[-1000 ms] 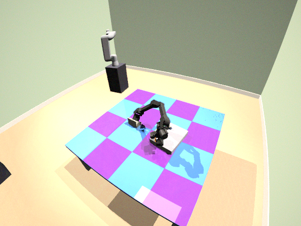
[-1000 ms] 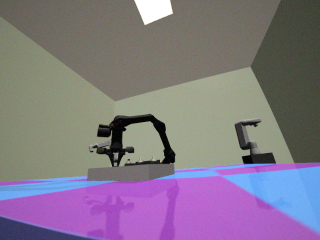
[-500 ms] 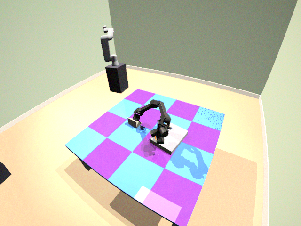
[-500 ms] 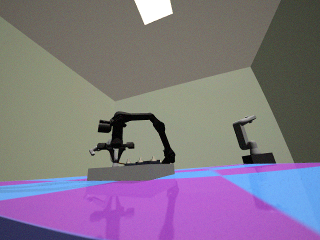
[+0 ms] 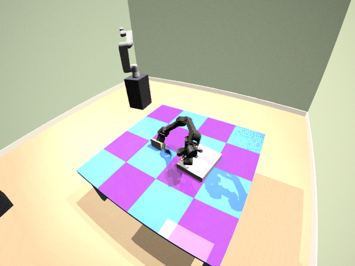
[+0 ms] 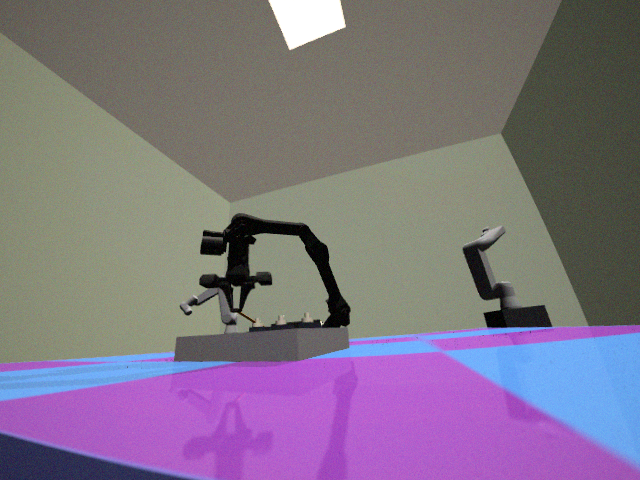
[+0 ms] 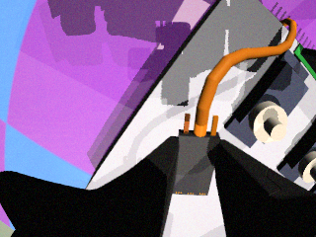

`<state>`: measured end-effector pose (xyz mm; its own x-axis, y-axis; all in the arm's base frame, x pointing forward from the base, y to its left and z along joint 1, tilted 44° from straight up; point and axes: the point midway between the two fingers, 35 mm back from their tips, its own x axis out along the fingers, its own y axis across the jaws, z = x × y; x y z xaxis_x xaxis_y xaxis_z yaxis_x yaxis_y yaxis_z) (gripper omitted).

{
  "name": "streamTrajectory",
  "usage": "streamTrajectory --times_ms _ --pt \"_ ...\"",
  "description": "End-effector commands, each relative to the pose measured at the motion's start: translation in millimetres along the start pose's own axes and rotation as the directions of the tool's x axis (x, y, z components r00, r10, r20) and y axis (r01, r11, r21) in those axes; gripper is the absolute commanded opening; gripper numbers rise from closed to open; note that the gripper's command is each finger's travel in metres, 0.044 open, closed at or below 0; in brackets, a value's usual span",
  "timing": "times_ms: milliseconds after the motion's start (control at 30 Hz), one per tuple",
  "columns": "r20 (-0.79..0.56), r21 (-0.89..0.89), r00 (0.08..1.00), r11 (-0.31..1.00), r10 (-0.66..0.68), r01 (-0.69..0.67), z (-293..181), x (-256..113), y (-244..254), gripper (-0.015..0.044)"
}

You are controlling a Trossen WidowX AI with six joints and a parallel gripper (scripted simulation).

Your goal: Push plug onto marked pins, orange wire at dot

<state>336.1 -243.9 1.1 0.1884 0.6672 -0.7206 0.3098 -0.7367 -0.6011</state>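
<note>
My gripper (image 6: 237, 310) (image 7: 196, 146) points down and is shut on the dark flat plug (image 7: 194, 170), a little above the pale block. In the wrist view the wire end points up the picture and the other end, with small orange marks, down. A thick orange lead (image 7: 237, 55) curves from the plug to the upper right; two short orange stubs stand beside it. Thin pins (image 7: 277, 9) stick out past the block's edge at the upper right of the wrist view. A servo (image 7: 269, 120) with a cream hub lies right of the plug. The dot is not discernible.
The pale block (image 5: 204, 164) (image 6: 237, 347) sits on the checkered table (image 5: 137, 183) (image 6: 361, 403). Other cream hubs (image 6: 280, 319) (image 7: 310, 167) stand beside the held plug. A green strip (image 7: 305, 61) shows near the pins. Grey arms (image 5: 125, 57) (image 6: 480, 273) stand beyond the table.
</note>
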Motion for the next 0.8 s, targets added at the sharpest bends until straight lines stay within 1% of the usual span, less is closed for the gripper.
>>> streamTrajectory --times_ms 0,767 --pt "-0.001 0.026 1.0 1.0 0.012 -0.012 -3 -10 -15 0.0" --pt "0.0 0.246 1.0 0.969 0.008 -0.007 5 -24 -109 0.0"
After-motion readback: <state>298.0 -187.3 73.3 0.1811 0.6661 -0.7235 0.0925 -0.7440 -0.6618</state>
